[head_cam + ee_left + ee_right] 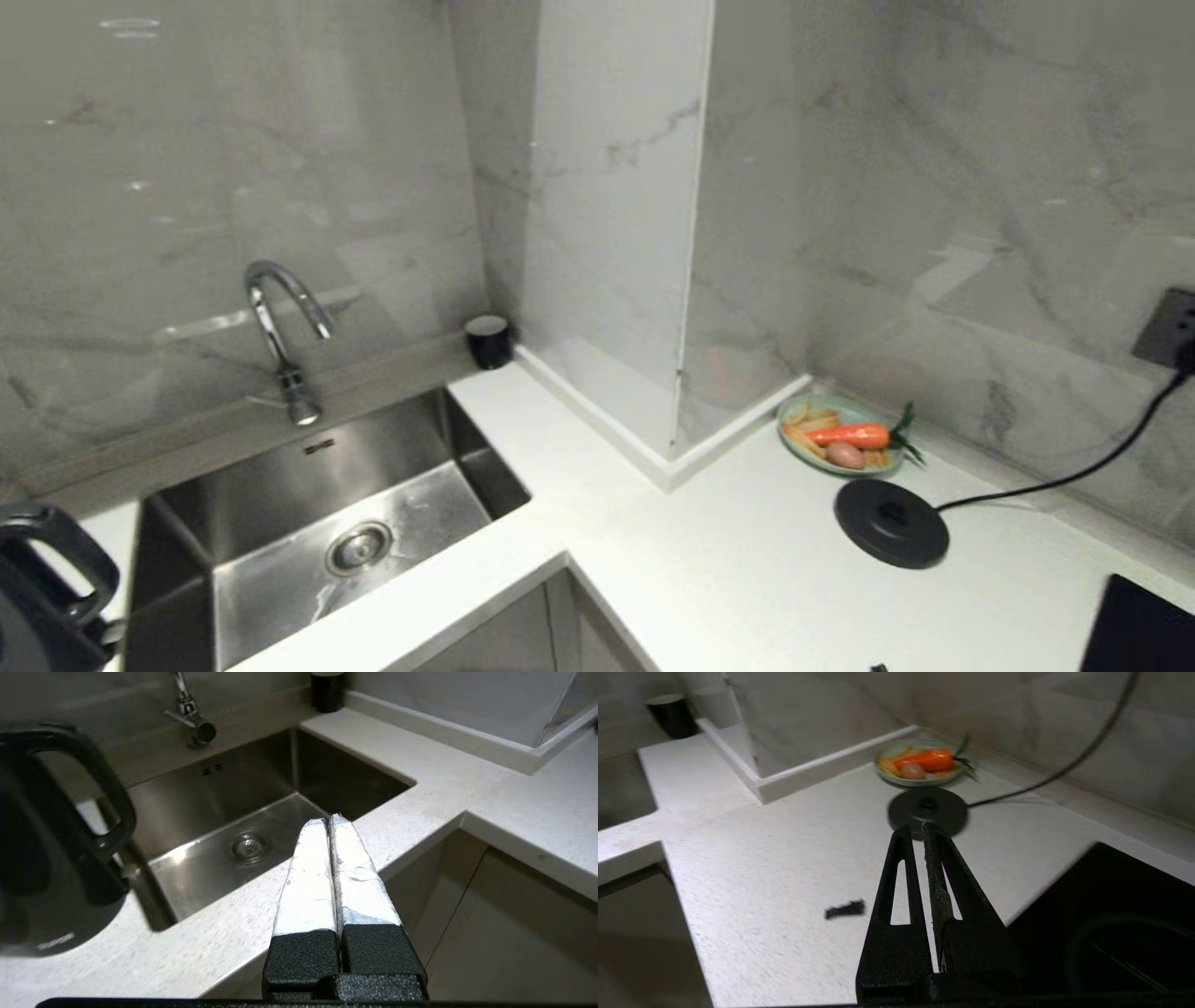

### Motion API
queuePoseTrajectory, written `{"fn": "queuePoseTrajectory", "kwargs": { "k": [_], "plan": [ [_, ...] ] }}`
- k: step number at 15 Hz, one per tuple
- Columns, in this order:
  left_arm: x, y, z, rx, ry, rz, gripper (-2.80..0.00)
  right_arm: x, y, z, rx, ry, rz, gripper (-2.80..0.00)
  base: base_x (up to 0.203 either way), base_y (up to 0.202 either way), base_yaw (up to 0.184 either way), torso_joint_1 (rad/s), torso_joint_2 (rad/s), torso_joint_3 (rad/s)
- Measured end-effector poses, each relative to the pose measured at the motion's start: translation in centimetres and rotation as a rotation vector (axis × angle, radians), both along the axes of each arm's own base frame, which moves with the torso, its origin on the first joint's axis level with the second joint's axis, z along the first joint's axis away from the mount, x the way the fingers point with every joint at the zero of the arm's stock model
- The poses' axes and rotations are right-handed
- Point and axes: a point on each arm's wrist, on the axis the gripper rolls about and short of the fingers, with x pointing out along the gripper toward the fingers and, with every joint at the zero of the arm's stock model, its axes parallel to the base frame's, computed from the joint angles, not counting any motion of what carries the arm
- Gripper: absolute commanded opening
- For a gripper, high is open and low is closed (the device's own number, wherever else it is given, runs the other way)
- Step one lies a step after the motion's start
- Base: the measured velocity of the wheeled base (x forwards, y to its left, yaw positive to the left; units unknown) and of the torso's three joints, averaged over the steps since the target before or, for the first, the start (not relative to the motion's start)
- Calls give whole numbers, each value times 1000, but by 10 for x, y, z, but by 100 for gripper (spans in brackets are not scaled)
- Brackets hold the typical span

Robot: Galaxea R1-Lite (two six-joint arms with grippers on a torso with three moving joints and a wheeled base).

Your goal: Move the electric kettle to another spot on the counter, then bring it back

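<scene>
**Kettle parked left of the sink, both grippers empty**

On the counter (766,569), at the far left beside the sink (308,523), stands the electric kettle (47,597), its loop handle turned toward the basin; only part of it shows in the head view. Its round black base disc (891,523) sits bare on the other stretch of the counter, well apart from the kettle, with a cord running to a wall socket (1172,327). Just behind the disc lies a green plate (794,439) holding a carrot (850,435). A black cup (488,340) stands in the corner behind the sink, near the tap (280,327).

The left gripper (328,820) hangs over the counter's front edge by the sink, fingers pressed together, holding nothing, near the kettle but not touching it. The right gripper (920,833) hovers above the counter, pointing at the base disc, fingertips nearly together and empty. A small black piece (845,909) lies on the counter near it.
</scene>
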Motion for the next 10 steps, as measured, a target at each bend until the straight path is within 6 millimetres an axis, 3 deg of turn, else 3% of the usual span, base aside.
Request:
{"fn": "queuePoseTrajectory", "kwargs": {
  "k": [10],
  "plan": [
    [0,0,0,0,-1,0,-280,0,0,0,-1,0,0,-280,3,9,-162,6,-11,-5]
  ]
}}
